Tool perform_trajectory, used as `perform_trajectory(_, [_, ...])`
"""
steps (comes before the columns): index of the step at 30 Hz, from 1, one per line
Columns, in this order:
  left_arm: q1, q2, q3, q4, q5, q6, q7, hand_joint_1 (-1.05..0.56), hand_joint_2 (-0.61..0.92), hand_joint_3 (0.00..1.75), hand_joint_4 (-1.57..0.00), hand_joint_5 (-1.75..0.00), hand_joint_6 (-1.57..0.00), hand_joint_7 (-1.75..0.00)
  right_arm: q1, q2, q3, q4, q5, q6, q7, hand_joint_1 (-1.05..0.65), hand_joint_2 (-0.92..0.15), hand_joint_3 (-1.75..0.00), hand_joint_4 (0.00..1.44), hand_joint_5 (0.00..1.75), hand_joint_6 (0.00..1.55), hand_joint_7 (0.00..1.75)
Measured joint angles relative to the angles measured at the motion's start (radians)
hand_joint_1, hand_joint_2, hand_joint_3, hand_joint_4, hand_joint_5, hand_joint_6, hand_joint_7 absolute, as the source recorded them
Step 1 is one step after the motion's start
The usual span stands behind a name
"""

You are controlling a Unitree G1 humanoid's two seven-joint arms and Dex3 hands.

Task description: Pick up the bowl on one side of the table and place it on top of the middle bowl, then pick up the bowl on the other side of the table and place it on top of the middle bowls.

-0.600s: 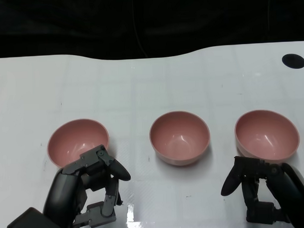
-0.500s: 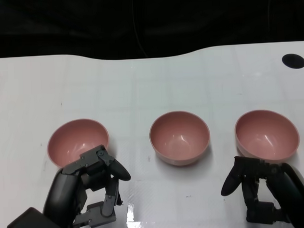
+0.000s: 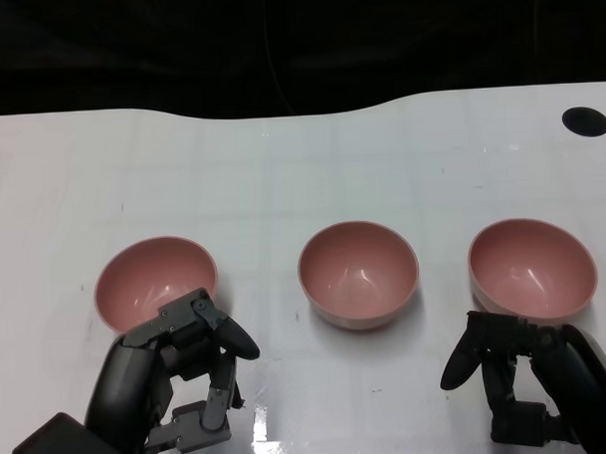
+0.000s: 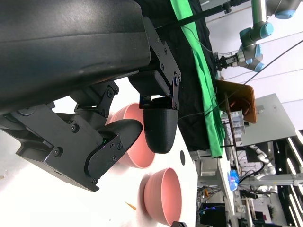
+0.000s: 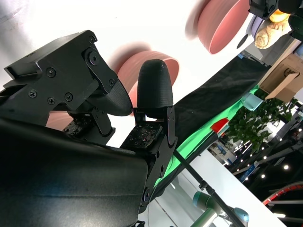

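Three pink bowls sit in a row on the white table (image 3: pixel 301 157), all upright and well apart. The left bowl (image 3: pixel 156 282), middle bowl (image 3: pixel 358 273) and right bowl (image 3: pixel 531 268) are each single; nothing is stacked.

Head view: the left hand (image 3: pixel 179 381) sits at the near edge, its upper fingers overlapping the left bowl's near rim in the picture; whether they touch it I cannot tell. Fingers apart, nothing between them. The right hand (image 3: pixel 512 374) is just short of the right bowl's near rim, fingers nearly closed and bent downward, empty. A black round spot (image 3: pixel 585 121) marks the table's far right corner. Beyond the far edge all is dark.

Left wrist view adds what the head view lacks: a black cloth with a green strip (image 4: pixel 201 71) behind the table, shelving, and another robot arm (image 4: pixel 253 45) farther back. Here the left hand's fingers (image 4: pixel 160 127) stand before one bowl, another bowl beside it; a gap between the fingers, nothing gripped.

Right wrist view: the hand's fingers (image 5: pixel 154 87) slightly apart, a bowl partly hidden behind them, a second bowl blurred farther on. The background is cluttered and hard to read.
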Motion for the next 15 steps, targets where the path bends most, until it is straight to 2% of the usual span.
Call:
perform_trajectory(13, [0.000,0.000,0.000,-0.001,0.003,0.000,0.000,-0.14,0.44,1.29,-0.82,-1.75,-0.75,-1.36,0.000,0.001,-0.001,-0.004,-0.003,0.001,-0.004,-0.07,-0.21,-1.51,0.88,1.75,0.86,1.28])
perform_trajectory(15, [0.000,0.001,0.000,-0.001,0.003,0.000,0.000,-0.14,0.44,1.29,-0.82,-1.75,-0.74,-1.36,0.000,0.001,-0.001,-0.004,-0.003,0.002,-0.005,-0.08,-0.26,-1.42,0.86,1.75,0.84,1.22])
